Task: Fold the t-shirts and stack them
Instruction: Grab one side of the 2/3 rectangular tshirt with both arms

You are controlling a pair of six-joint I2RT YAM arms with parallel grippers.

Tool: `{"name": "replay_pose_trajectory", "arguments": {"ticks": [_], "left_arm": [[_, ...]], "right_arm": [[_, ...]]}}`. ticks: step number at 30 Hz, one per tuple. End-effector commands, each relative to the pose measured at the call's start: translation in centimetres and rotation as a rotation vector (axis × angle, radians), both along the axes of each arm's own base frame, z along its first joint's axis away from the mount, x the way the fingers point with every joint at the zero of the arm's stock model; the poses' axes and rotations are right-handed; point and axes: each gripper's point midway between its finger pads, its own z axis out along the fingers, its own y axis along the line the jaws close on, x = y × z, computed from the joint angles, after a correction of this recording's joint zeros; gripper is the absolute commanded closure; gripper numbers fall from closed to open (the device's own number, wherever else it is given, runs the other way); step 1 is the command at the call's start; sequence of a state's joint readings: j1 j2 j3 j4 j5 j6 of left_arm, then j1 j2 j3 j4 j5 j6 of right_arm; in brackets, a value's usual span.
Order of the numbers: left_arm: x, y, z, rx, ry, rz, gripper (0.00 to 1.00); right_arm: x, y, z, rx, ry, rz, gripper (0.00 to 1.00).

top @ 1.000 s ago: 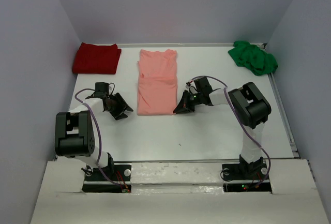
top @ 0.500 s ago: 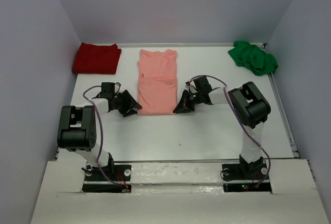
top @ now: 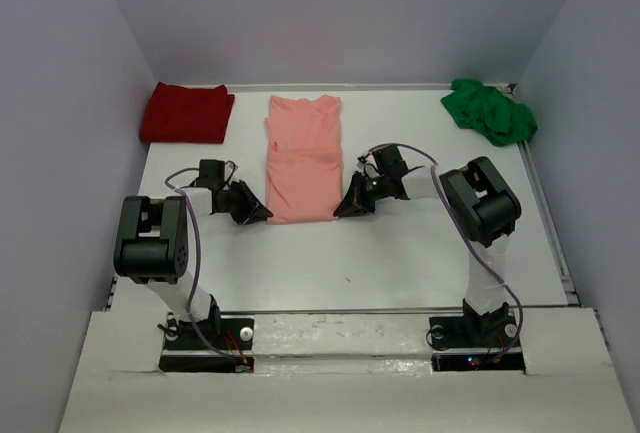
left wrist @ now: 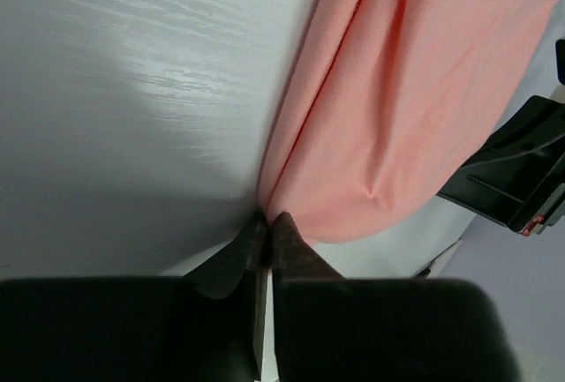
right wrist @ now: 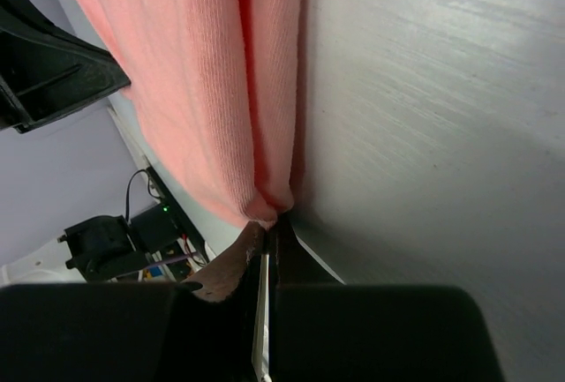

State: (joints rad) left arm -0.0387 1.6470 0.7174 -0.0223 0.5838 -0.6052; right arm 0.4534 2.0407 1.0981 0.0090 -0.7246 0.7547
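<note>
While folded oblong, fine-knit salmon-pink t-shirt (top: 303, 158)

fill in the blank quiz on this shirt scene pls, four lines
1. The left gripper pinches the pink shirt at its near ___ corner.
2. The right gripper pinches its near ___ corner.
3. The folded shirt at the far left is dark ___.
4. The crumpled shirt at the far right is ___.

Missing words: left; right; red; green
</note>
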Motion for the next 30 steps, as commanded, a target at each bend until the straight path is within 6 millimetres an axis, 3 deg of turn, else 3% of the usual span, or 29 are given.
{"name": "replay_pose_trajectory", "arguments": {"ticks": [1, 2, 11, 18, 25, 30], "left_arm": [[-3.7, 1.3, -3.8, 0.112, 0.188, -0.021, 0.92], [-3.7, 1.1, -3.7, 0.1, 0.193, -0.031, 1.0], [-6.4, -0.7, -4.9, 0.104, 0.298, -0.116, 1.0], [-7.8, -3.6, -5.1, 0.132, 0.311, -0.208, 1.0], [-9.8, -5.8, -4.2, 0.137, 0.311, -0.225, 1.0], [-13.0, -7.4, -3.7, 0.14, 0.32, -0.239, 1.0]], "right_arm": [[0.6, -0.7, -2.0, -0.112, -0.004, -0.012, 1.0], [0.6, -0.9, -2.2, -0.128, -0.01, -0.008, 1.0], [-0.2, -3.8, -1.3, -0.302, -0.023, -0.012, 1.0], [-2.1, -5.5, -0.7, -0.364, 0.002, -0.003, 1.0], [-6.1, -7.4, 0.8, -0.374, 0.027, 0.008, 1.0], [-10.3, -9.2, 1.0, -0.38, 0.062, 0.036, 1.0]]}}
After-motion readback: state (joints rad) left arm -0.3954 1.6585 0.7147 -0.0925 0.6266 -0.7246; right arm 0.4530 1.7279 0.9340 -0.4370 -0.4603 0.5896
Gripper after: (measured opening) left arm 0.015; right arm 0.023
